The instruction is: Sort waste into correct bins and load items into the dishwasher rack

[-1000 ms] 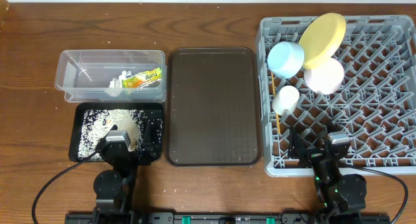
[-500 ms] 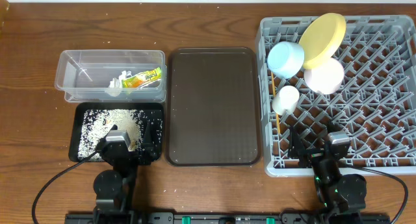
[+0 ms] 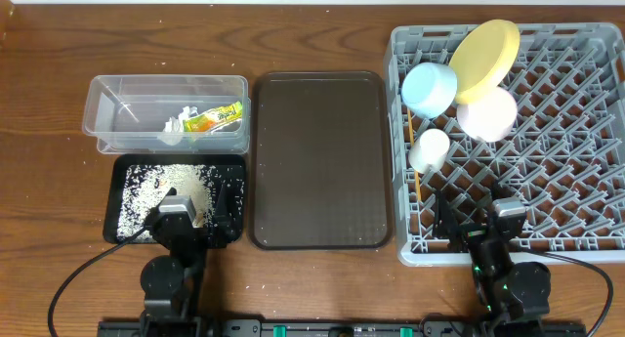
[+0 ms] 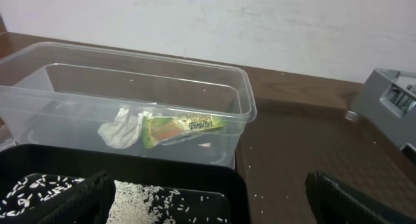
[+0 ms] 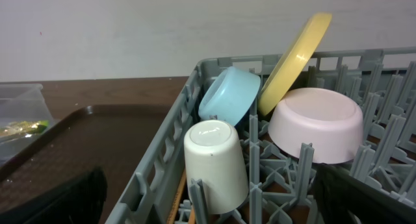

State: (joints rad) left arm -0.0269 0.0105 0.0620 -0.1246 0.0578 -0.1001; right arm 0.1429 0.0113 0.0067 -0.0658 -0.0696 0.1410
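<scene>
Waste sits sorted: the snack wrapper (image 4: 182, 128) and crumpled tissue (image 4: 120, 130) lie side by side in the clear tub (image 4: 247, 110) at the far left. The rice (image 3: 171, 186) is spread in the black tray (image 3: 109, 200) just near of it. The dishwasher rack (image 3: 576, 161) on the right holds the yellow plate (image 3: 483, 59) leaning on edge at the far side. It also holds the blue bowl (image 3: 428, 88), the pink bowl (image 3: 486, 113), the upturned white cup (image 3: 429, 148) and the chopsticks (image 3: 418, 186) by its left wall. The brown serving tray (image 3: 317, 161) lies between.

Both arms sit at the near edge of the counter (image 3: 49, 54). The left end effector (image 4: 208, 201) is released, fingers spread wide over the black tray; the right end effector (image 5: 208, 204) is likewise released, holding nothing.

I judge the task at its closing step. A few white specks on the counter may be stray grains, too small to tell; otherwise the next move calls only for parking.
</scene>
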